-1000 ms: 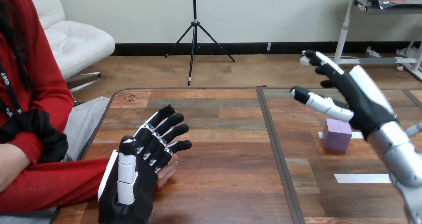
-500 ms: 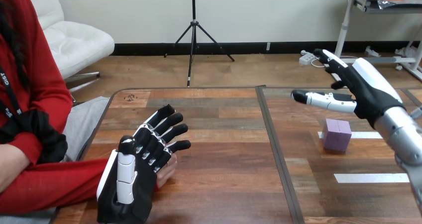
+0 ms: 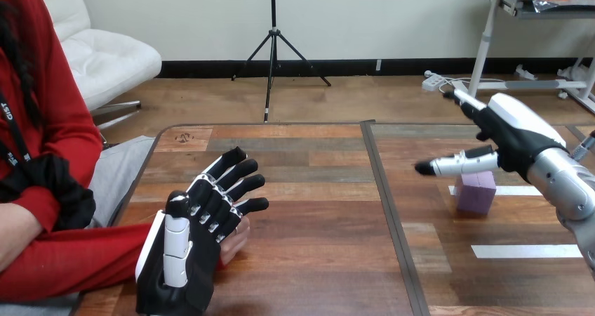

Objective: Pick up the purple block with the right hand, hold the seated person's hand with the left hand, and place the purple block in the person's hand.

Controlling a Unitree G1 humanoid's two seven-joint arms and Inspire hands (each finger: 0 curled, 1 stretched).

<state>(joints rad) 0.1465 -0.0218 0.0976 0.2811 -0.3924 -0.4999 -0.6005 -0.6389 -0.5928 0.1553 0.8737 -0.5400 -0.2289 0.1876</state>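
Observation:
A purple block (image 3: 476, 192) rests on the right half of the wooden table (image 3: 316, 189), on a strip of white tape. My right hand (image 3: 506, 135) hovers just above and behind it, open, thumb stretched left over the block's top edge. At the lower left my left hand (image 3: 196, 239) stands open, fingers straight and pointing up-right. The person's hand (image 3: 237, 240) lies on the table right behind my left palm, mostly hidden by it. I cannot tell whether the two touch. The person's red-sleeved forearm (image 3: 77, 260) reaches in from the left.
A second strip of white tape (image 3: 523, 251) lies nearer on the right half. A dark seam (image 3: 389, 211) divides the table down the middle. The person sits at the left edge.
My right hand has dropped lower toward the purple block, its thumb now level with the block's top. My left hand and the person's hand have stayed put.

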